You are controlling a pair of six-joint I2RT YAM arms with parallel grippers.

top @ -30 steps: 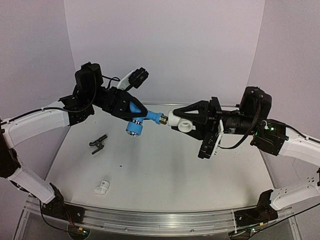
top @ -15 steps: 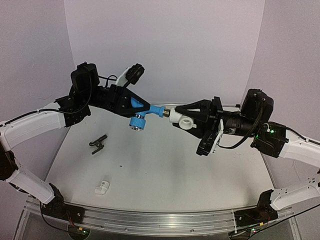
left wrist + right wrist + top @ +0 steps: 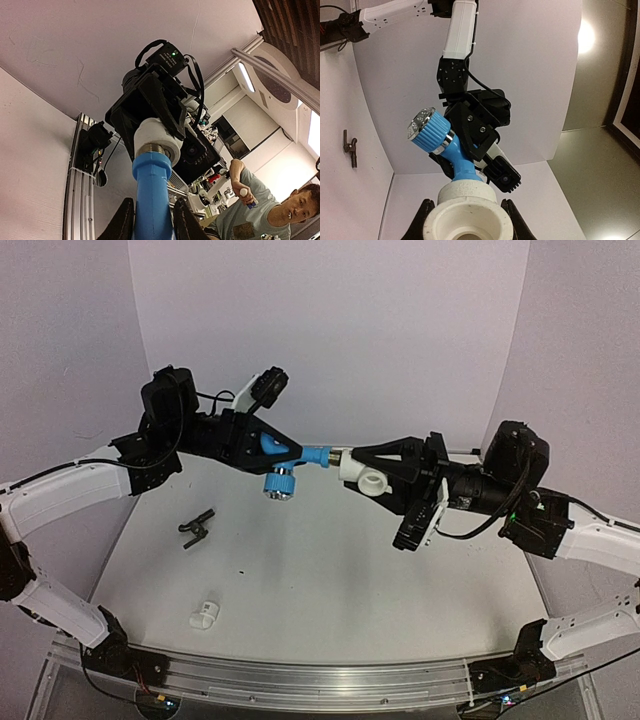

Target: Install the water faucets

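Left gripper (image 3: 292, 453) clamped on the small bright blue plastic tap with ribbed round knob (image 3: 318, 455), gripping its curved body so the straight stem pokes out free toward my right side. Right gripper (image 3: 352, 472) pinched on the stubby white cylindrical plastic pipe fitting (image 3: 364, 480), one open end facing the stem. Both held in the air over the pale table (image 3: 330, 580), end to end, so the threads can meet on one line. Stem tip at the fitting's mouth, metal thread showing; I judge it only partly in. Knob hangs down, clear of my fingers
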